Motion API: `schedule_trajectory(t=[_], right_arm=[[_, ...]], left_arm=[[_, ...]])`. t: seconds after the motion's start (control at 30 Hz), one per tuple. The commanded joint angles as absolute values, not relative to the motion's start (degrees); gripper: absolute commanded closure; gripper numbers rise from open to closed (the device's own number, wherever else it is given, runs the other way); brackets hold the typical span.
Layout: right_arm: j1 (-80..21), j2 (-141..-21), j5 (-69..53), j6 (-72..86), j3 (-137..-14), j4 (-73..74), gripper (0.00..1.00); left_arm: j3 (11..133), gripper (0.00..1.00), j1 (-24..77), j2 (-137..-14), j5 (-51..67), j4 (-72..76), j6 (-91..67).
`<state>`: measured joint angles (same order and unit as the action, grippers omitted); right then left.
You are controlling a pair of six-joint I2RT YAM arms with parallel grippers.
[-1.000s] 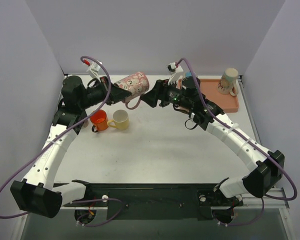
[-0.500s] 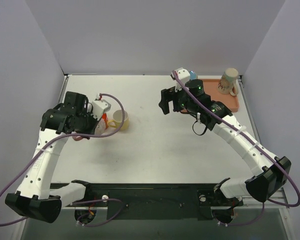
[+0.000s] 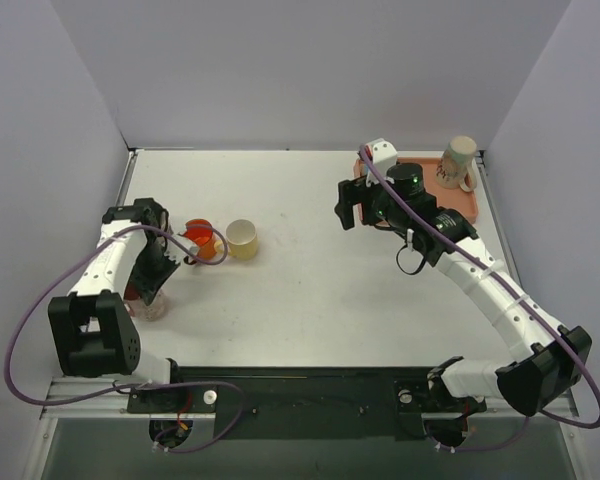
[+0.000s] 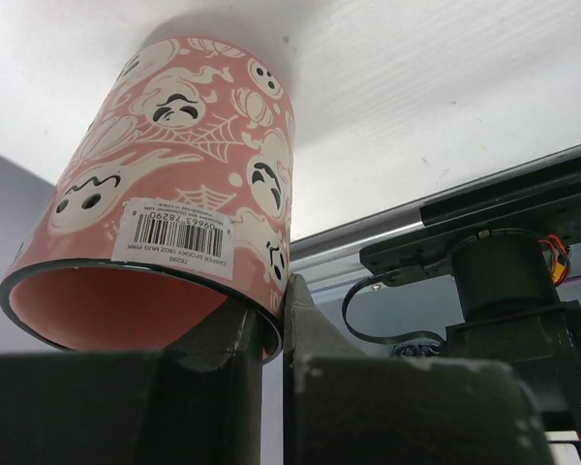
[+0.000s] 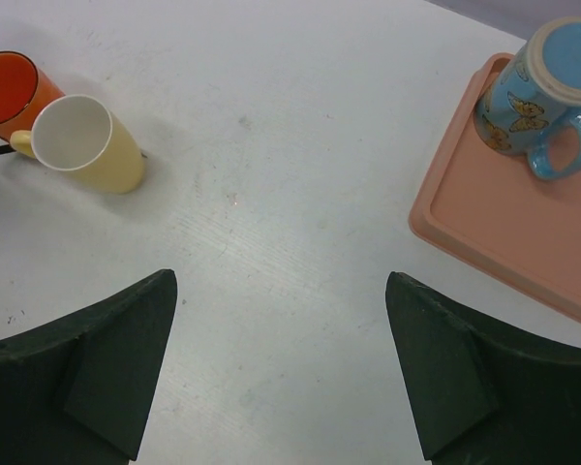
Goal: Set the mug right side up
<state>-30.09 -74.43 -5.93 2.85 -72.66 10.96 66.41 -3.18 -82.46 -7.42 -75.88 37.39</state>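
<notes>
At the near left side of the white bench [image 3: 310, 290], the left hand [image 4: 281, 300] pinches the rim of the pink ceramic mug with white ghosts [image 4: 194, 155], whose open mouth faces the wrist camera. To the right, an orange mug [image 3: 202, 240] stands just beside a pale yellow mug [image 3: 244, 238]. The right hand [image 5: 281, 283] is spread wide above the bench and holds nothing.
</notes>
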Motion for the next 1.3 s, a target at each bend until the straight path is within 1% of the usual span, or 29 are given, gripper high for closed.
schedule_trajectory(t=[0.0,0.2,0.27,0.3,0.33,0.37,0.4,0.43,0.47,0.5,0.57,0.7,0.8,0.83,0.9,0.97,1.13,1.2,1.27], right_arm=[[-28.13,-71.46,-5.18,2.11,-70.67,9.41,0.16],[-24.44,-71.63,-5.01,1.15,-67.85,8.88,0.17],[-22.69,-72.24,-5.10,0.44,-67.15,8.96,0.16],[-21.98,-72.68,-5.45,0.44,-66.80,8.88,0.16],[-20.15,-73.56,-5.62,-1.65,-66.80,9.05,0.16],[-18.30,-74.17,-6.67,-2.19,-66.97,9.05,0.16],[-16.98,-75.66,-7.20,-3.59,-67.15,8.88,0.17],[-14.44,-76.46,-8.43,-4.13,-68.02,8.79,0.17],[-13.37,-78.90,-9.05,-5.26,-69.51,8.88,0.18],[-10.92,-80.23,-10.62,-5.97,-70.22,8.96,0.18],[-8.11,-84.80,-12.82,-8.34,-73.64,9.05,0.20],[-4.32,-96.74,-14.50,-13.70,-82.33,9.32,0.23],[-2.90,-107.36,-15.47,-17.31,-93.20,11.51,0.26],[-2.64,-109.14,-15.73,-18.45,-95.08,12.30,0.26],[-2.37,-115.98,-16.70,-20.90,-100.79,13.53,0.28],[-2.37,-120.03,-17.40,-22.93,-106.50,13.62,0.28],[-2.37,-127.87,-17.76,-25.84,-114.77,13.97,0.30],[-2.37,-130.69,-17.75,-25.75,-117.67,14.32,0.34],[-2.55,-133.49,-18.19,-25.84,-119.79,15.11,0.41]], left_arm=[[69.96,1.00,-3.95,-86.92,-6.86,-73.30,39.47],[68.20,1.00,-5.27,-91.67,-7.38,-68.12,39.46],[68.03,0.91,-5.54,-92.02,-6.60,-67.85,39.46],[68.20,0.79,-5.71,-91.93,-6.24,-68.03,39.55],[68.38,0.74,-5.71,-91.76,-5.28,-68.64,39.64],[68.99,0.62,-6.06,-90.97,-4.93,-68.90,39.73],[69.43,0.55,-6.50,-90.53,-3.70,-69.60,39.99],[70.39,0.41,-7.11,-89.31,-3.08,-69.87,40.51],[70.84,0.36,-7.47,-88.69,-2.38,-70.57,40.69],[71.88,0.34,-7.91,-87.72,-2.11,-71.01,41.65],[73.64,0.32,-8.26,-85.79,-0.97,-72.94,42.71],[78.21,0.31,-8.44,-81.84,4.47,-78.12,44.99],[82.96,0.31,-8.35,-78.93,8.52,-80.07,46.49],[85.14,0.31,-8.44,-77.36,10.87,-79.81,47.10],[87.18,0.30,-8.00,-75.07,13.34,-76.14,43.89],[88.85,0.30,-7.21,-73.92,16.15,-72.27,39.58],[91.49,0.30,-5.10,-72.43,24.07,-64.71,32.53],[91.41,0.28,-5.01,-71.90,25.39,-61.98,31.12],[91.23,0.28,-4.92,-71.90,25.75,-60.04,29.54]])
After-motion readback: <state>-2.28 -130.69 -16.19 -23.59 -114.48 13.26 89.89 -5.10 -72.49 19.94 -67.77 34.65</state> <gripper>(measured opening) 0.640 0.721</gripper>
